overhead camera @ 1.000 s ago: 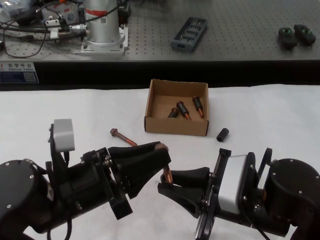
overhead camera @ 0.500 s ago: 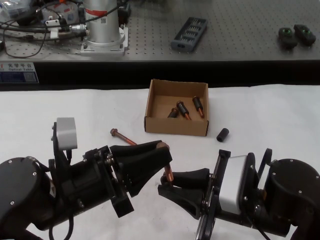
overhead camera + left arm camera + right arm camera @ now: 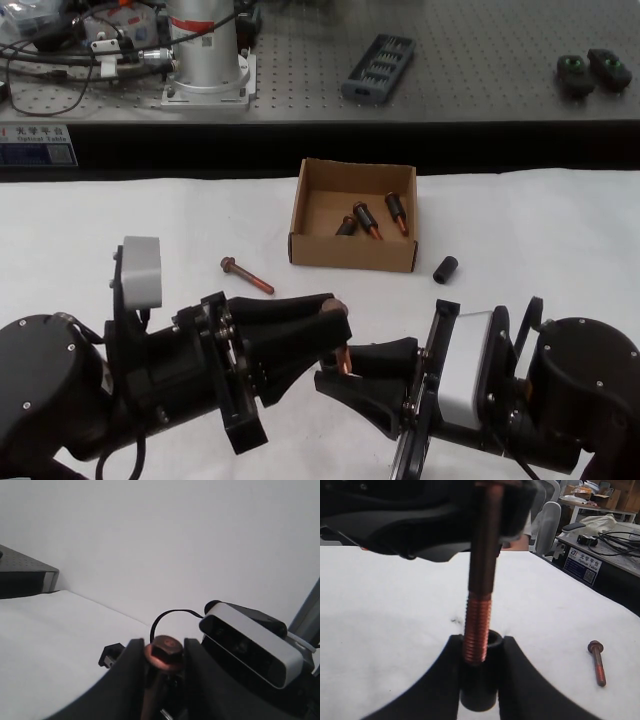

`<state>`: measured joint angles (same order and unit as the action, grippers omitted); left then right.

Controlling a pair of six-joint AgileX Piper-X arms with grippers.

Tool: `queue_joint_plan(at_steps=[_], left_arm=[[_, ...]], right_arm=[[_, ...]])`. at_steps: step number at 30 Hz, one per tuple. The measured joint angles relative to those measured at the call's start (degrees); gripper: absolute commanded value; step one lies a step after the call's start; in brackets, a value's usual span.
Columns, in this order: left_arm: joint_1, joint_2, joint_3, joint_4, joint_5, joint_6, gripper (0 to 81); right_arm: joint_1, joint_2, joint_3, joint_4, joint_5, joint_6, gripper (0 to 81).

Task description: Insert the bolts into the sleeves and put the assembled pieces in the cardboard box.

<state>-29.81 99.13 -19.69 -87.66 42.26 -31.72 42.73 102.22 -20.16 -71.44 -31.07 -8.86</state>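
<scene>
My left gripper is shut on a copper bolt just below its hex head, and the bolt hangs thread-down. Right under it, my right gripper is shut on a black sleeve held upright. The bolt's threaded tip is at the sleeve's mouth; whether it is inside I cannot tell. The cardboard box stands behind on the white cloth with three assembled pieces in it. A loose bolt lies left of the box, and a loose sleeve lies to its right.
Both arms crowd the near edge of the white cloth. A black bench with a metal post base, cables and a dark tool rack runs across the back. The loose bolt also lies off to the side in the right wrist view.
My left gripper has shifted slightly right and down, bringing the bolt's tip closer to the sleeve. The right gripper has kept still.
</scene>
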Motion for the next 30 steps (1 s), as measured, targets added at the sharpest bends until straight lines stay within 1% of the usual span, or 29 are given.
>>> queue_joint_plan(at_steps=[8,16,23,30], left_arm=[[1.6,0.0,0.0,0.0,1.2,0.1,0.6],[1.6,-0.2,0.0,0.0,1.5,0.1,0.6],[1.8,-5.2,1.1,0.0,1.5,0.1,0.6],[1.8,-5.9,1.1,0.4,1.7,1.0,0.6]], right_arm=[[0.0,0.0,0.0,0.0,0.0,0.0,7.5],[0.0,0.0,0.0,0.0,0.0,0.0,7.5],[0.0,0.0,0.0,0.0,0.0,0.0,7.5],[0.0,0.0,0.0,0.0,0.0,0.0,7.5]])
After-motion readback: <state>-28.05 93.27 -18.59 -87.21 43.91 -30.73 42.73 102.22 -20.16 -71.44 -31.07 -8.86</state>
